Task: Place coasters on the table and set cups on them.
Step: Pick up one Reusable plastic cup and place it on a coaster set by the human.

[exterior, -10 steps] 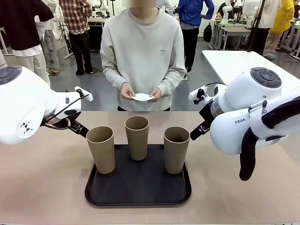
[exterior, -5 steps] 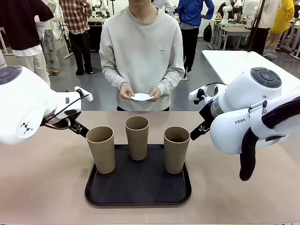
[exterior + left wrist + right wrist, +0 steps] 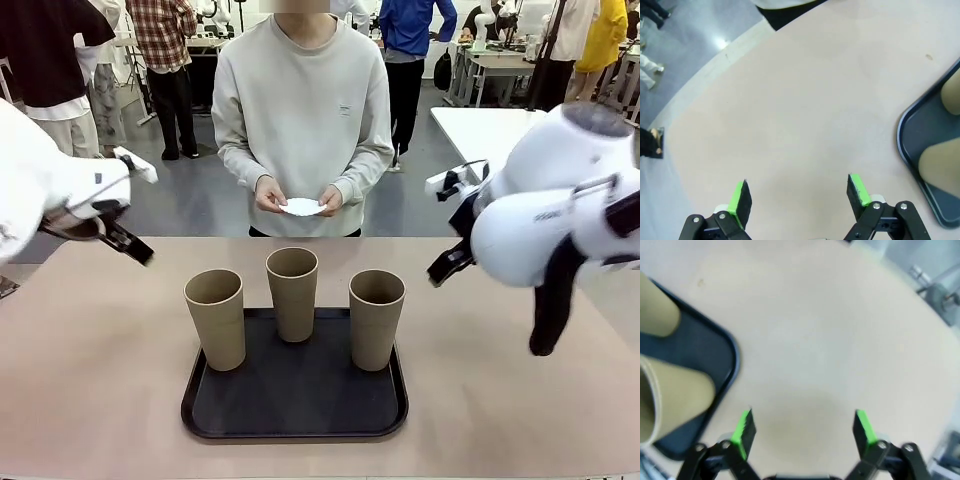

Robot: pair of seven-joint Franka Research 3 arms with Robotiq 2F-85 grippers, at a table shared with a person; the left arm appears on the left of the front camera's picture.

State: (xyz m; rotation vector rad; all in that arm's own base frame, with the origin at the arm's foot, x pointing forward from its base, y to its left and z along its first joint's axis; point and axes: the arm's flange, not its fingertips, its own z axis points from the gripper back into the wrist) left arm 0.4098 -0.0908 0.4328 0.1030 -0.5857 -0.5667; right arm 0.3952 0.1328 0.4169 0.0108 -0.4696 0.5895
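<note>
Three tan cups (image 3: 215, 318) (image 3: 292, 292) (image 3: 376, 318) stand upright on the black tray (image 3: 295, 405) in the middle of the beige table (image 3: 90, 380). At the far side a person holds a white coaster (image 3: 303, 207) in both hands above the table's edge. My left gripper (image 3: 800, 192) hangs open over bare tabletop left of the tray (image 3: 905, 145), with a cup (image 3: 940, 167) at the view's right edge. Over bare tabletop right of the tray (image 3: 702, 340), my right gripper (image 3: 804, 427) is open too, with two cups (image 3: 657, 315) (image 3: 675, 395) off to its side.
A white table (image 3: 490, 125) stands at the back right, beyond the beige one. Bare tabletop lies on both sides of the tray and in front of it. Other people stand farther back in the room.
Both arms have swung outward from the tray, the left one to the left, the right one to the right and up. The cups and the person's hands have kept still.
</note>
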